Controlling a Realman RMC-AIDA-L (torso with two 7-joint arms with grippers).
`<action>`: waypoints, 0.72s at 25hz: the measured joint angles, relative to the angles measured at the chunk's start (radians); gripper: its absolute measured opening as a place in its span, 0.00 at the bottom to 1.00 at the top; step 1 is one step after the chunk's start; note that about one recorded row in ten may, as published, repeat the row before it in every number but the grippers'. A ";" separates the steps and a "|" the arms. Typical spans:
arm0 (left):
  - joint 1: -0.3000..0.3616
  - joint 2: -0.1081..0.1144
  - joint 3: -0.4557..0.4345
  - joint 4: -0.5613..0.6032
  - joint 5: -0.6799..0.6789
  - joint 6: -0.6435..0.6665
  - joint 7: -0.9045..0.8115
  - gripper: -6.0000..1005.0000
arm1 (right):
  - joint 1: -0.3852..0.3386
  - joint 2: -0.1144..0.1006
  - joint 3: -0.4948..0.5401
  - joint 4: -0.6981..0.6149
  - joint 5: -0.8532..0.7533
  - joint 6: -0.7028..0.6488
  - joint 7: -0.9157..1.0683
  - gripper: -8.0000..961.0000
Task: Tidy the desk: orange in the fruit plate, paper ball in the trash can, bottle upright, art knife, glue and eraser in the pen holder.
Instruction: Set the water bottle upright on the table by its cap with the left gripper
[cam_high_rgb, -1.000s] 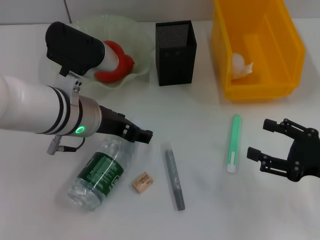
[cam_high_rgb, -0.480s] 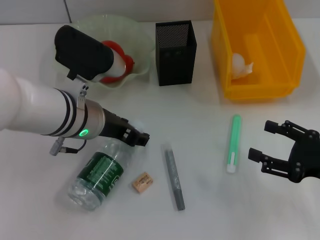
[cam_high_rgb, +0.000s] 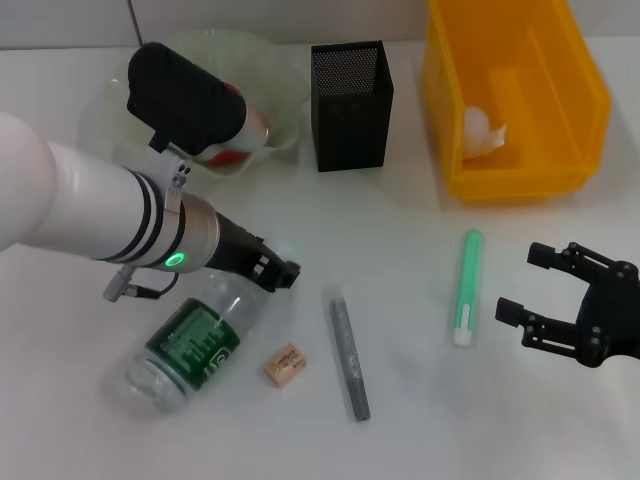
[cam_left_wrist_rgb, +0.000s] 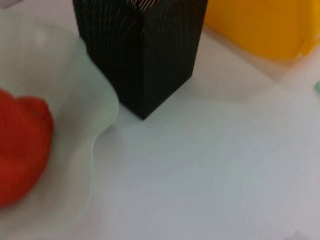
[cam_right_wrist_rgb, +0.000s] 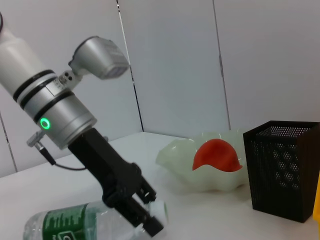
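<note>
since a second ago the bottle (cam_high_rgb: 193, 338) has slid slightly leftward on the worktop (cam_high_rgb: 400, 240), still lying on its side, and the left pincer (cam_high_rgb: 283, 274) has crept right to its cap end, closing on the bottle's neck. rightward lie the eraser (cam_high_rgb: 284, 364), art knife (cam_high_rgb: 349, 352) and glue (cam_high_rgb: 467, 285); the right pincer (cam_high_rgb: 528, 292) hovers at far right, fingers apart

White desk (cam_high_rgb: 400, 430) with bottle (cam_high_rgb: 190, 345), eraser (cam_high_rgb: 284, 364).
</note>
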 joint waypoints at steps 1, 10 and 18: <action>0.005 0.001 -0.001 0.012 -0.002 0.000 0.010 0.47 | 0.000 0.000 0.000 0.000 0.000 0.000 0.000 0.88; 0.129 0.008 -0.143 0.170 -0.168 0.002 0.345 0.44 | 0.001 0.000 0.001 0.001 0.003 -0.001 0.007 0.88; 0.181 0.009 -0.288 0.144 -0.381 0.020 0.577 0.44 | 0.012 0.000 0.002 0.001 0.001 -0.001 0.021 0.88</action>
